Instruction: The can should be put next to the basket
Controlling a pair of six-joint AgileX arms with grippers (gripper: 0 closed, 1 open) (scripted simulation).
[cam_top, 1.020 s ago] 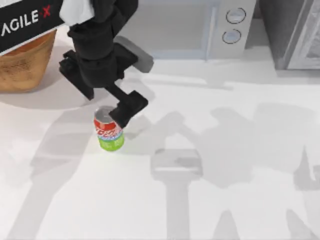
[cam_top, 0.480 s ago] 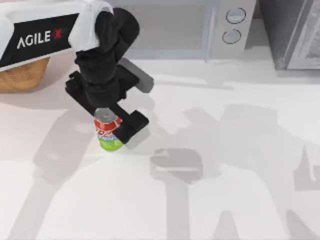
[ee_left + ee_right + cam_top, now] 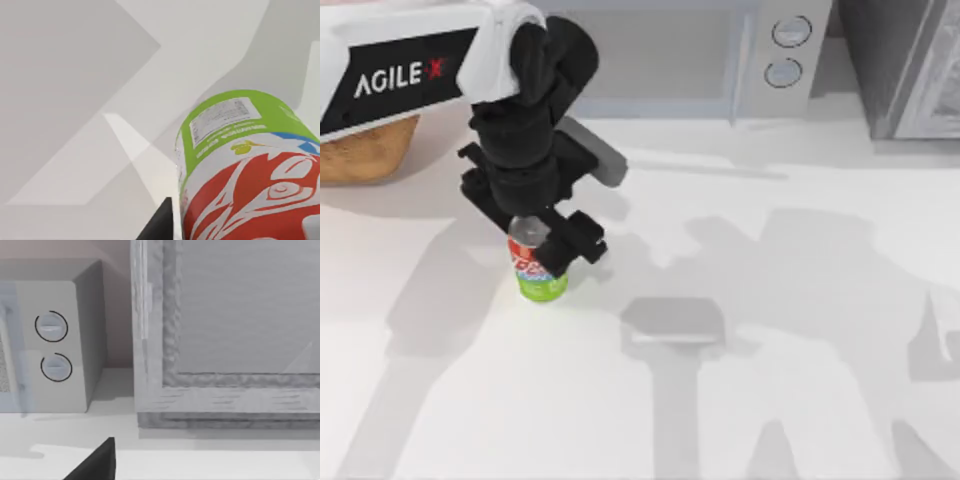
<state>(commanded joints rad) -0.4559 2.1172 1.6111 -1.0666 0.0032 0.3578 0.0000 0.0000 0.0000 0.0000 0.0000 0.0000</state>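
The can (image 3: 542, 280) stands upright on the white table, left of the middle, with its silver top, red band and green bottom showing. My left gripper (image 3: 550, 250) comes down over it from above and is shut on the can's upper part. The left wrist view has the can (image 3: 250, 170) very close, with one dark finger (image 3: 156, 226) against its side. The basket (image 3: 365, 150), orange-brown wicker, sits at the far left back, partly under my left arm and well apart from the can. My right gripper (image 3: 95, 465) is parked, facing the back wall.
A microwave (image 3: 720, 60) stands at the back middle and a grey cabinet (image 3: 910, 70) at the back right. Bare table lies between the can and the basket, and across the front and right.
My left gripper has come lower over the can and its fingers have drawn in against the can's sides. The can has stayed where it was.
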